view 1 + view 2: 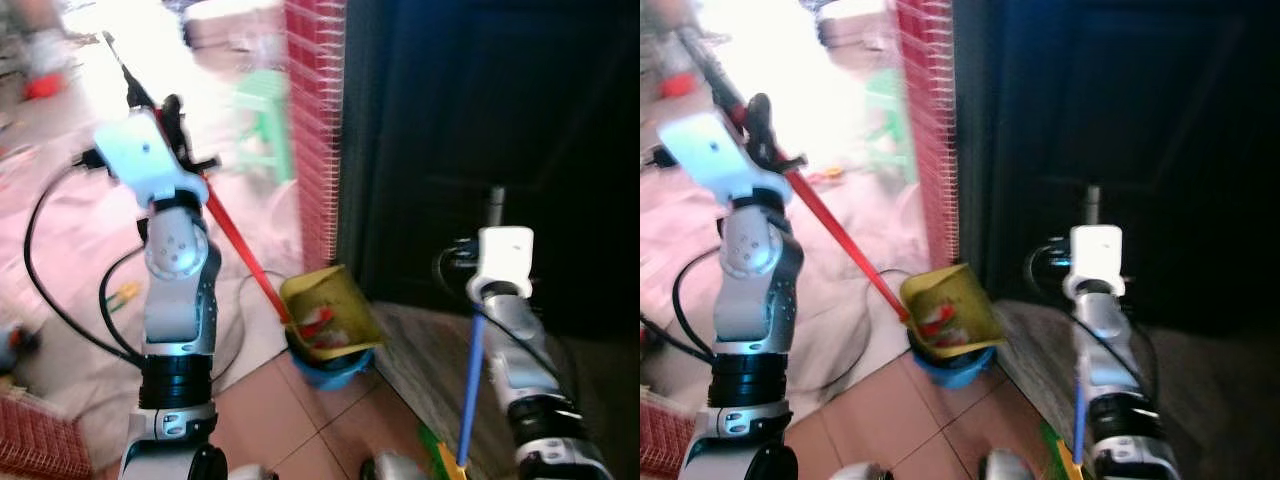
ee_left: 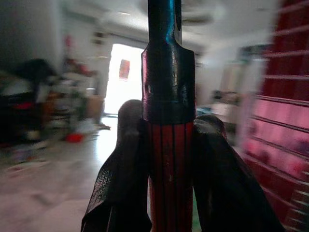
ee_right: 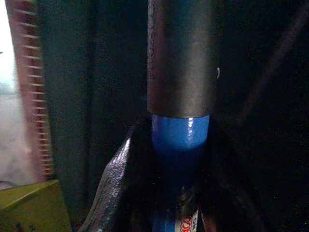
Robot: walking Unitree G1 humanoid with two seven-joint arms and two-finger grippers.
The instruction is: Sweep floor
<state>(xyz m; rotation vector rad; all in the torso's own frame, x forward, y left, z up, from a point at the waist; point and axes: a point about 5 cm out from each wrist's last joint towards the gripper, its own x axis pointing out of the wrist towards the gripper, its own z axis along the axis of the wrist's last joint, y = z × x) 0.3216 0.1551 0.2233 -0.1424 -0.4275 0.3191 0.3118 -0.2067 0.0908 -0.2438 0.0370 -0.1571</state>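
My left gripper (image 1: 180, 135) is raised at the upper left, shut on the red dustpan handle (image 1: 235, 240). That handle slants down to the yellow dustpan (image 1: 330, 310), which is tipped over a blue bin (image 1: 330, 368). Red bits lie in the pan. In the left wrist view the black fingers (image 2: 128, 183) clamp the red shaft (image 2: 169, 169) just below its black grip. My right gripper (image 1: 490, 250) at the right is shut on the blue broom handle (image 1: 472, 385), whose grey top (image 3: 181, 58) rises above the fingers (image 3: 120, 188) in the right wrist view.
A red ribbed wall edge (image 1: 315, 130) stands beside a dark doorway (image 1: 480, 120). A green stool (image 1: 265, 120) sits behind in bright light. Black cables (image 1: 45, 290) loop from my left arm above the pale floor. Another red wall edge stands at the bottom left. A wooden threshold (image 1: 430, 370) runs under the right arm.
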